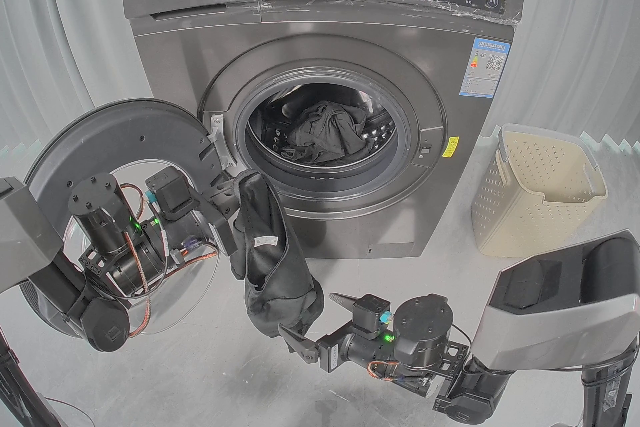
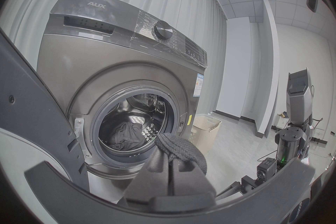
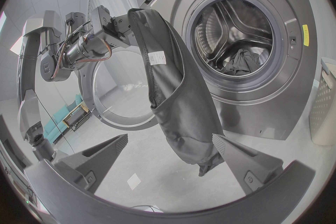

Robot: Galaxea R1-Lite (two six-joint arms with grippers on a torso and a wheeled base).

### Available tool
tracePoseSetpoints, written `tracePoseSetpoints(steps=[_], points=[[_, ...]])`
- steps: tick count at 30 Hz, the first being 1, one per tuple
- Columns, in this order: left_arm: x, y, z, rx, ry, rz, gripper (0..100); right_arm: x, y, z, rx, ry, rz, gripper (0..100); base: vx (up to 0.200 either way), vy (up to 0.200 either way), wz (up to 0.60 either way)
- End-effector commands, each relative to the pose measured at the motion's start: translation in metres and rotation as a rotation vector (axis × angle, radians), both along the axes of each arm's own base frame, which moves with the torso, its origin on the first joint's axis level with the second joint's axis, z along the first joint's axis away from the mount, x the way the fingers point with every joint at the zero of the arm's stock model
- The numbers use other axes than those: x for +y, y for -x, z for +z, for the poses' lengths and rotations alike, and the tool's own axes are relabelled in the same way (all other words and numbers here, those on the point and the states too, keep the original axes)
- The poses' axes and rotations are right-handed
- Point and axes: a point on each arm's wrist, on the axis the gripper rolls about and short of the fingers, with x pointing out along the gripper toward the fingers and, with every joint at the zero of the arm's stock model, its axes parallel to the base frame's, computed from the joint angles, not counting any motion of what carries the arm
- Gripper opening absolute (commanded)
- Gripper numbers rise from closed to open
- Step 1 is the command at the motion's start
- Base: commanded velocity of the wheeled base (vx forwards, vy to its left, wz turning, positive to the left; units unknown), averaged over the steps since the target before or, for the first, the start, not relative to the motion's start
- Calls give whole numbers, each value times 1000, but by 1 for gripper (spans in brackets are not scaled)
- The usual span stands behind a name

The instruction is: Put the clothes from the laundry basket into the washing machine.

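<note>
**Washer**: grey front-loader, far centre, on the floor. Its round door is swung fully open to the left.

**Drum**: open, with a heap of dark clothes lying low inside.

**Garment**: dark, with a white label, hanging in the air just in front of the washer. It is below and left of the drum's mouth and outside the drum.

**Left gripper**: near the door's hinge side, jaws clamped on the garment's top edge.

**Right gripper**: low and near, right of the garment's bottom end. Its jaws are wide apart, one on each side of the hanging hem. Contact with the cloth cannot be told.

**Basket**: cream, perforated, with handles. It stands on the floor just right of the washer, well apart from both grippers.

**Curtain**: pale and pleated, behind the washer.
</note>
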Motion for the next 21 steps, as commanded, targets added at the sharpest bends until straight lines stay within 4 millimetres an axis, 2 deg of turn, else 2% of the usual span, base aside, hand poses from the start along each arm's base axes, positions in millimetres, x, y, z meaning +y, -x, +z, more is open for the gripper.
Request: tracePoseSetpoints(steps=[1,7,11,18,21], points=[[-1,-1,-1,2,-1,0,0,5,-4,2,-20,-16,2,100,0,0,0],[-1,-2,-1,0,1,1,0,22,-12,4,-45,-48,11,100,0,0,0],[-1,-2,-1,0,1,6,0,34,-21,-5,-33,-31,4,100,0,0,0],[-1,-3,0,-4,5,15,0,49,-23,-11,-25,-21,16,100,0,0,0],[-1,-3,0,-1,5,15,0,56,-28,-21,-29,-26,3,100,0,0,0]])
